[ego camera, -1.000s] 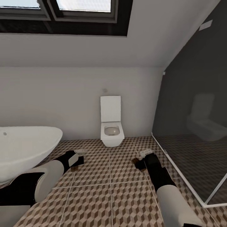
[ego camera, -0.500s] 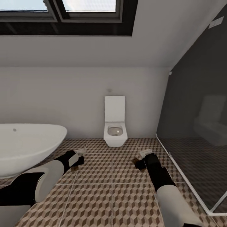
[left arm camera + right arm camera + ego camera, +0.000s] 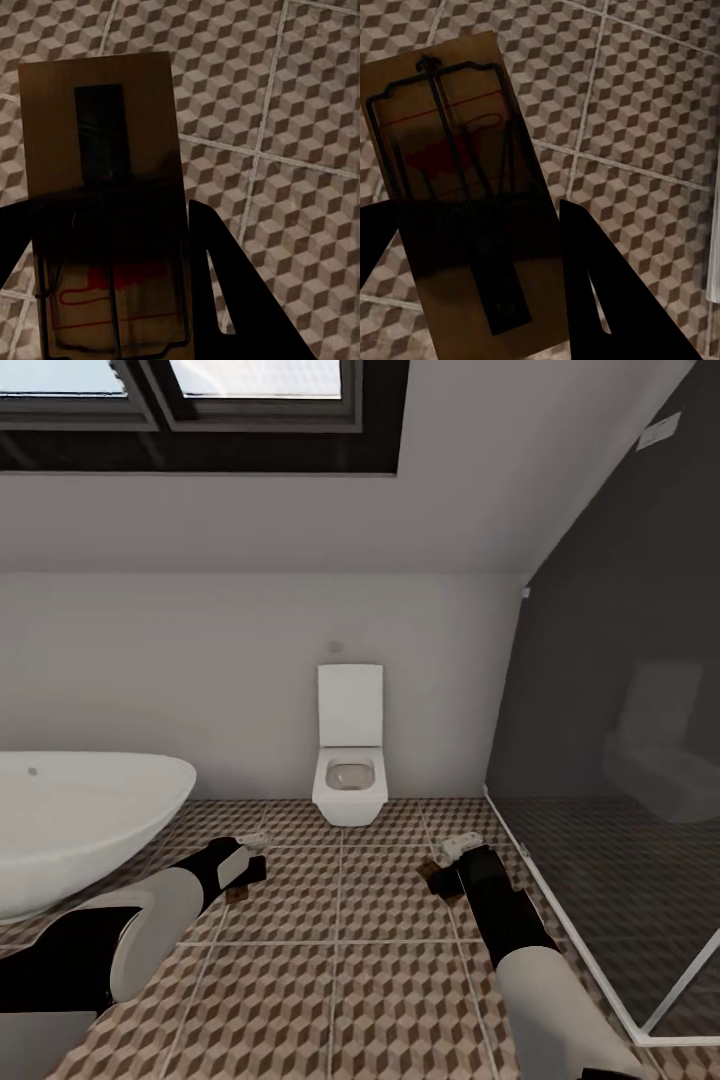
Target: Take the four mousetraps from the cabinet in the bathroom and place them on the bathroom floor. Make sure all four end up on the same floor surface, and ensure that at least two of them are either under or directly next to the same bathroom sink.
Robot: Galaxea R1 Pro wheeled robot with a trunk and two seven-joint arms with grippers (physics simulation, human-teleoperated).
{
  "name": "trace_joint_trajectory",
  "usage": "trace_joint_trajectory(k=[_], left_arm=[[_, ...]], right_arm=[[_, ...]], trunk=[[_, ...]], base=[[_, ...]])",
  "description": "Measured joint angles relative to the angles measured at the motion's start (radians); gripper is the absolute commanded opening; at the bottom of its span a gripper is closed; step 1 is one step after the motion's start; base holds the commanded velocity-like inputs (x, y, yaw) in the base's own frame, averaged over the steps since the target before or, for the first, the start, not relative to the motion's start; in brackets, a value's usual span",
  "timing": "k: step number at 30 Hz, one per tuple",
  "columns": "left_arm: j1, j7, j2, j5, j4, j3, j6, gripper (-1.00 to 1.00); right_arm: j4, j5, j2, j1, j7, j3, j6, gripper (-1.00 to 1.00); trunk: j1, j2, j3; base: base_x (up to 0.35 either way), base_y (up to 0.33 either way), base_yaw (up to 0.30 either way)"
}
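Both jaws clamped, each on one trap: left gripper [image 3: 112, 292] holds a mousetrap [image 3: 105, 202], right gripper [image 3: 472, 277] holds the other mousetrap [image 3: 465, 187], both carried above the bathroom floor [image 3: 340, 980]. Boards look light, stiff and thin, so edge grip across the width is right; I'd stay off the wire bar and spring, likely fragile and snappy. Toilet [image 3: 349, 760] ahead, bathtub [image 3: 80, 820] to the left, glass shower screen [image 3: 620, 780] on the right.

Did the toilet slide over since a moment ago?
No. The toilet keeps its place against the shower glass and bathtub; all shifted left together, so the camera turned.
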Motion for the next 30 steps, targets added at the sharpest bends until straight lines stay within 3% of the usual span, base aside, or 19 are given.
trace_joint_trajectory(k=[8, 30], left_arm=[[0.0, 0.002, 0.006, 0.002, 0.0, 0.0, 0.002, -1.0], [0.0, 0.0, 0.004, 0.001, 0.0, 0.0, 0.012, -1.0]], right_arm=[[0.001, 0.001, 0.0, 0.0, -0.003, 0.0, -0.001, -1.0], [0.002, 0.001, -0.001, 0.0, -0.006, -0.001, -0.001, -1.0]], trunk=[[0.0, 0.0, 0.0], [-0.001, 0.0, 0.0]], base=[[0.089, 0.053, 0.0], [0.276, 0.223, 0.0]])
